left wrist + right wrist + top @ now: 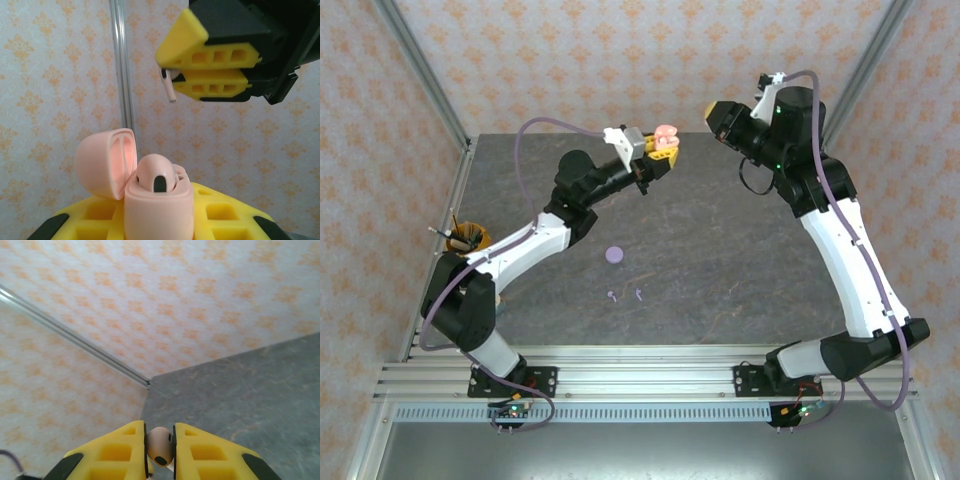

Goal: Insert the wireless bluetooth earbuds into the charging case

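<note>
Left claw (159,222) pressed together on the pink charging case (157,205), held up above the far side of the tabletop (720,260). Lid (107,160) swung open to the left in the left wrist view. One seated pink earbud (155,175) already in its well, head up. Right claw (172,71) above and to the right of the case, apart from it, pinching the second pink earbud (168,86) by the head. Stem hanging clear of the fingertips, pointing down toward the case. Same pinch in the right wrist view: earbud head (160,445) wedged between the two yellow pads (120,452).

Step in hand, by judgement: seating the second pink earbud in the free well, itself not plainly visible beside the seated one.

- Hold the case steady and upright.
- Line the stem up over the empty well.
- Lower stem-first along the well's axis.
- Let go only once the stem is well inside.
- Keep the yellow pads off the open lid and off the seated bud; probably little room there.
- Go slowly, since a small, smooth part is likely to twist in the pinch.

Left for later, near the middle of the tabletop: purple case (614,254). Just nearer the arms and apart from it, a purple earbud (611,295) and a second purple earbud (638,294).
</note>
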